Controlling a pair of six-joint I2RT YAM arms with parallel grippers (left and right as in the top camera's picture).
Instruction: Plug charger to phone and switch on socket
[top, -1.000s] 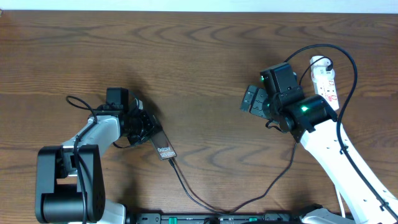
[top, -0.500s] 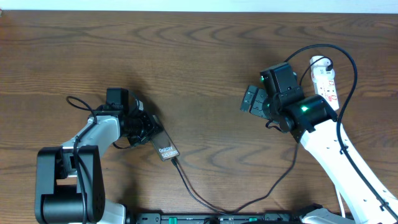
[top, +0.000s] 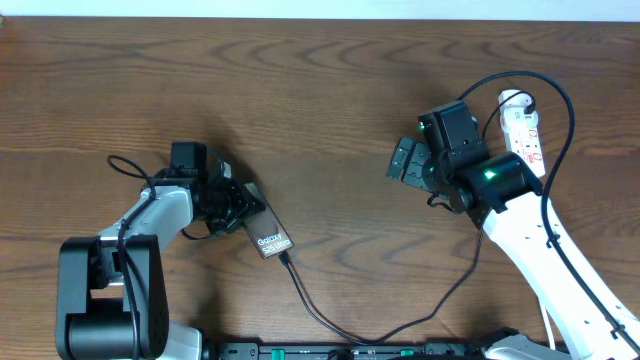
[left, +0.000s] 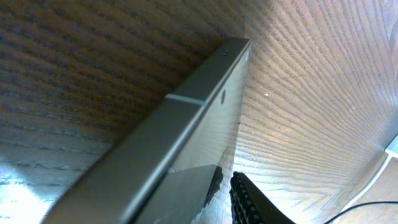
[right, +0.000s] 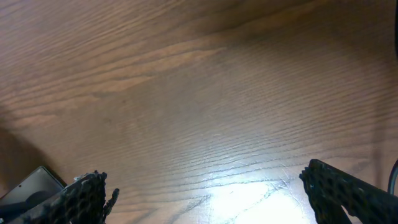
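The bronze-brown phone (top: 268, 237) with white "Galaxy" lettering lies at the left of the table, its far end under my left gripper (top: 232, 207). In the left wrist view the phone's edge (left: 180, 118) fills the frame between the fingers, and the left gripper is opening. The thin black charger cable (top: 310, 305) has its plug tip at the phone's near end and runs down to the front edge, then up to the right. The white socket (top: 524, 128) lies at the far right. My right gripper (top: 405, 160) is open and empty above bare wood (right: 205, 193), left of the socket.
The table is dark wood (top: 330, 90). The right arm's white link (top: 560, 270) crosses the lower right corner. A black cable (top: 560, 100) loops over the socket. The left arm base (top: 100, 300) stands at the lower left.
The phone's near end has swung a little to the right with the cable tip. The right arm has not moved.
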